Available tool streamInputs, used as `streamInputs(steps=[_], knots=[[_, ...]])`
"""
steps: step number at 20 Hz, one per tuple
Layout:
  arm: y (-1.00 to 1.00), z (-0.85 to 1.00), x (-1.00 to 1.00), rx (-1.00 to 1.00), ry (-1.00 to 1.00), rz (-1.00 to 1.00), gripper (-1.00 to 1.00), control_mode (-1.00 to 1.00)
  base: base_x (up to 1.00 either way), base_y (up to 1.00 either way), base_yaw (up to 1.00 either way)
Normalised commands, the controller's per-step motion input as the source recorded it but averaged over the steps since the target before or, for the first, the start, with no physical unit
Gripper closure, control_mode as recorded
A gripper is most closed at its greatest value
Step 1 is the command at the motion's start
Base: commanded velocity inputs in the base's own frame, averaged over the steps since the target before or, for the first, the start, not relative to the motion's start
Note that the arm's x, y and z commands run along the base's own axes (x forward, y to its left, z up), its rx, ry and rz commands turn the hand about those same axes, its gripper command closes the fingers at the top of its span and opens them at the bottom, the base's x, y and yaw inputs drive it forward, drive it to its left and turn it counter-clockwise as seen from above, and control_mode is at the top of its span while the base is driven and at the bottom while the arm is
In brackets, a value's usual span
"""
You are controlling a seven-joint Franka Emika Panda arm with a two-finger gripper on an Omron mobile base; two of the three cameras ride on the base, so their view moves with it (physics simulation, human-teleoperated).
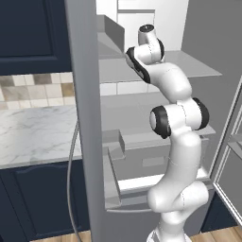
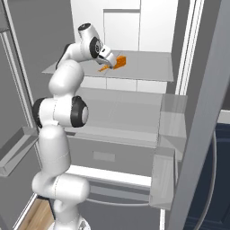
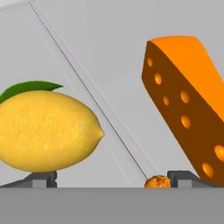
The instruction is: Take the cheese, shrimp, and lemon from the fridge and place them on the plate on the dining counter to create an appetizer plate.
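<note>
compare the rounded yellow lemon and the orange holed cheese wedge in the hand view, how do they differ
The rounded yellow lemon is smooth-curved with a pointed tip and a green leaf; the orange cheese wedge is flat-faced, sharp-edged and dotted with holes. The lemon lies lengthwise, while the cheese wedge leans tilted. The lemon is on the left of the hand view, the cheese wedge on the right. Both look similar in size.

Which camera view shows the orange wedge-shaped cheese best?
The hand view: the orange, holed wedge of cheese looms large and close on the white fridge shelf, right of the yellow lemon. The right base view shows it only as a small orange block beyond the arm.
</note>
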Motion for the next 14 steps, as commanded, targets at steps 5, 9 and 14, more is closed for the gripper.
streamInputs(steps=[5,9,14], knots=[[-0.18,-1.00,0.19,0.00,-0.02,-0.01,-1.00,-1.00,0.00,0.00,0.00],[-0.35,-1.00,0.04,0.00,-0.01,0.00,-1.00,-1.00,0.00,0.00,0.00],[-0.36,-1.00,0.01,0.00,0.00,0.00,1.00,-1.00,0.00,0.00,0.00]])
